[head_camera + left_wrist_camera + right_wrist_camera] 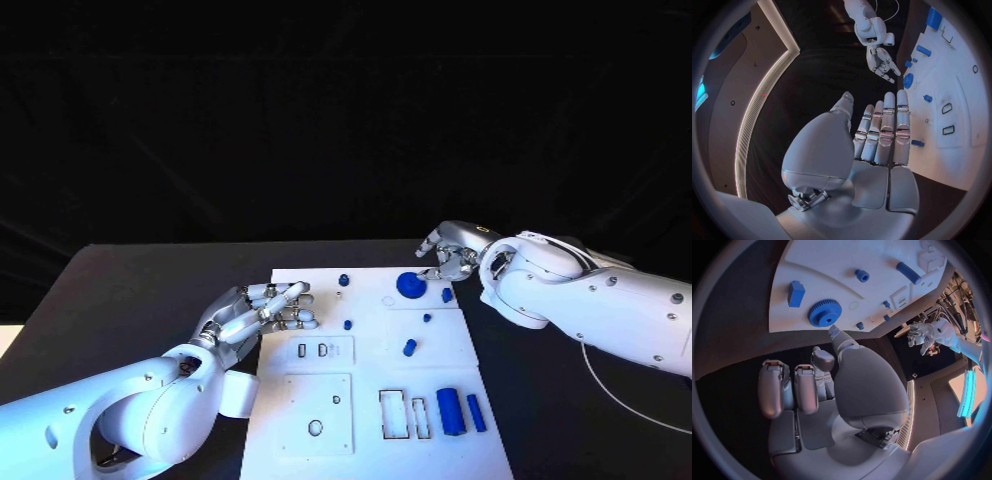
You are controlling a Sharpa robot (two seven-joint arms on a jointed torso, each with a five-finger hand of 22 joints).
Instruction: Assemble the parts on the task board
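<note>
The white task board [368, 400] lies in the middle of the table. A blue gear [411, 285] sits flat near its far edge. My right hand [450, 255] hovers just behind the gear with nothing in it; its thumb tip [834, 332] points at the gear [824, 313] from a short distance. My left hand [267, 310] hangs at the board's left edge, fingers [886, 130] straight and side by side, thumb apart, holding nothing. Small blue pegs [348, 324] and a short blue piece [410, 347] are scattered on the board.
Two long blue bars [450, 410] lie side by side at the board's near right, beside narrow slots [394, 414]. A blue block [796, 293] stands near the gear. Black table [130, 300] surrounds the board on both sides.
</note>
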